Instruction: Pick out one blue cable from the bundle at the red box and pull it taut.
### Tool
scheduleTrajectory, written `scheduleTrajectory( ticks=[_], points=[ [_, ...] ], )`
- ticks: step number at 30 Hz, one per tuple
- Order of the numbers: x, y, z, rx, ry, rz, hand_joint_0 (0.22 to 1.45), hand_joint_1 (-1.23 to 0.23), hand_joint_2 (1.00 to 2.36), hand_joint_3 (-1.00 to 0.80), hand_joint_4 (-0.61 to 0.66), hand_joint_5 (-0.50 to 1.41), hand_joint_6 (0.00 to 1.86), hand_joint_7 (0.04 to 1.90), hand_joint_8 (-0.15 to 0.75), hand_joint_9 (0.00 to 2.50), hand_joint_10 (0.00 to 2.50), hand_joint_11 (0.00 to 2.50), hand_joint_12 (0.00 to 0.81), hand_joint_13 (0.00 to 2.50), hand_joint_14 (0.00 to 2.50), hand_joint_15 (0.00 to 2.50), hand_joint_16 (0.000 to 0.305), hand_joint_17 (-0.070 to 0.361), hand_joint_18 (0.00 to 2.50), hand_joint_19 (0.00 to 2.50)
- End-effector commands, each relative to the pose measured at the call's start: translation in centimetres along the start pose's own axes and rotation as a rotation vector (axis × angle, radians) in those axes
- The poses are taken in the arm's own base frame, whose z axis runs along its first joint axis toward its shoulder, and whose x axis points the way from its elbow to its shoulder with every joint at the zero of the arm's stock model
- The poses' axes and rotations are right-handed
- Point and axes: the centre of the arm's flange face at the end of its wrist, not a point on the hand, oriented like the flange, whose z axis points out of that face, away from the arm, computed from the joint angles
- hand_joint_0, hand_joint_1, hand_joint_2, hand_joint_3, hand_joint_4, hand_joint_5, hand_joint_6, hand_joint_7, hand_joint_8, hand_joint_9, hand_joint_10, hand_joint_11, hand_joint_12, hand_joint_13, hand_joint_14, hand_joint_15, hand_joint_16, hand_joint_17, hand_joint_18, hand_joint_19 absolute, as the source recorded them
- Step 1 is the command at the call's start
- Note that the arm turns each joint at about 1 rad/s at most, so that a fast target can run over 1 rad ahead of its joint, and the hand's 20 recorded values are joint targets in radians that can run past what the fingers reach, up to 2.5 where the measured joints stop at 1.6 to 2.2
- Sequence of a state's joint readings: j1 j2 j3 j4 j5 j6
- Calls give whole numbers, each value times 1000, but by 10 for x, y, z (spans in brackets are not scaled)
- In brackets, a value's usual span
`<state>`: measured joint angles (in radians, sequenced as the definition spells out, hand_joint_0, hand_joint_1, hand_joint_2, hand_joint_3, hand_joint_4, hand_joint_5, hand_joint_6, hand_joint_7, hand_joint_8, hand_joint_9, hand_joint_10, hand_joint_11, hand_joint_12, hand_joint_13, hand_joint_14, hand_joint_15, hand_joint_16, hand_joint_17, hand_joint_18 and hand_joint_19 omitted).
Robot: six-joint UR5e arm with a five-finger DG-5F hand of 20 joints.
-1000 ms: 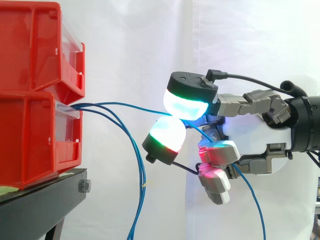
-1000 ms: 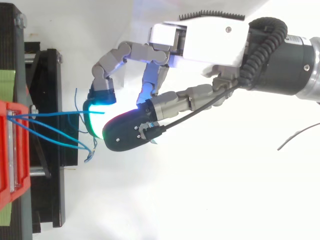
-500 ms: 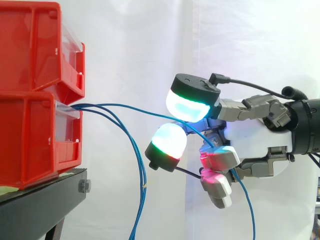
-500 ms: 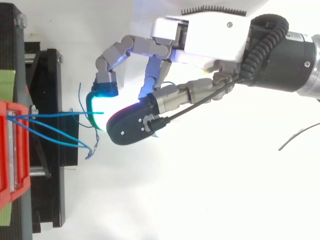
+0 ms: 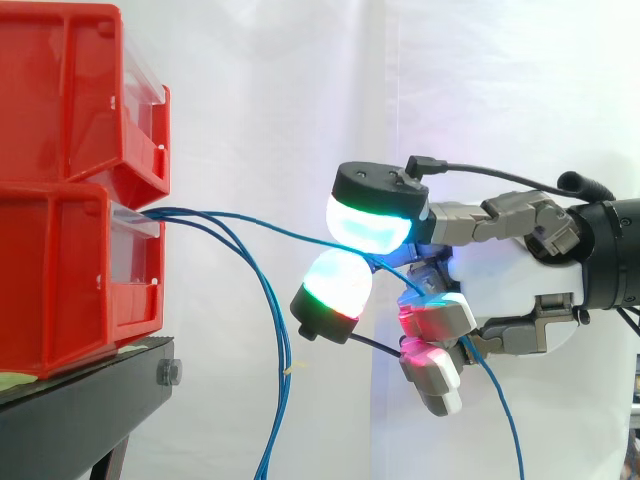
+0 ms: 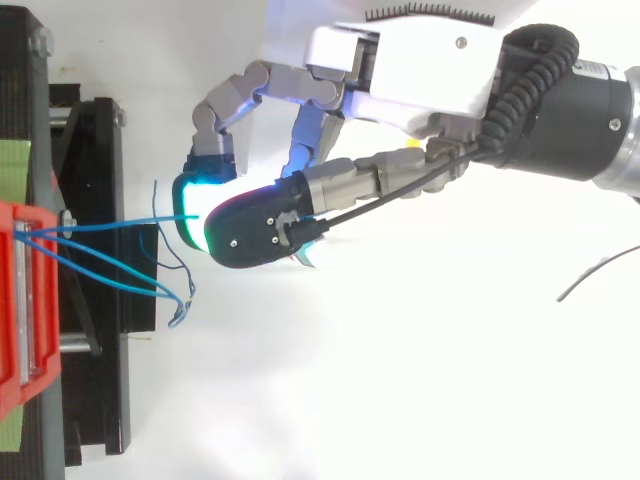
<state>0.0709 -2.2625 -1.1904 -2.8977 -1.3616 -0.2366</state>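
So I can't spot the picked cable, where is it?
Side view: the blue cable runs from the lower red bin, left, to the hand, pinched between its pads.

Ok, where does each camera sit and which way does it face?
Side view: beside the work, level with it, facing the red bins; the hand enters from the right.
Top view: overhead, looking down; the hand and arm enter from the upper right.
Shared: the hand pinching one blue cable that runs from the bins.
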Motion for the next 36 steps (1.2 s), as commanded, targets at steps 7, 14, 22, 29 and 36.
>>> scheduleTrajectory(
  ticks=[7,14,22,29,36],
  points=[
    [7,2,0,-3,6,12,578,-657,1016,-276,90,-130,873,985,311,1380,31,946,366,1262,26,688,55,123,1063,722],
    [8,3,0,-3,4,20,611,-768,1020,-203,-4,-141,897,992,298,1361,31,947,360,1253,27,676,53,120,1061,704],
    [9,4,0,-4,6,49,644,-788,1021,-193,-148,-153,921,950,283,1372,30,970,339,1260,26,682,51,115,1058,705],
    [10,4,0,-5,7,61,636,-744,1015,-319,-46,-160,909,901,274,1377,30,964,337,1262,26,685,51,114,1054,706],
    [10,3,0,-3,7,61,616,-694,1006,-424,-1,-155,900,910,284,1376,31,954,346,1259,25,688,52,116,1047,709]
  ],
)
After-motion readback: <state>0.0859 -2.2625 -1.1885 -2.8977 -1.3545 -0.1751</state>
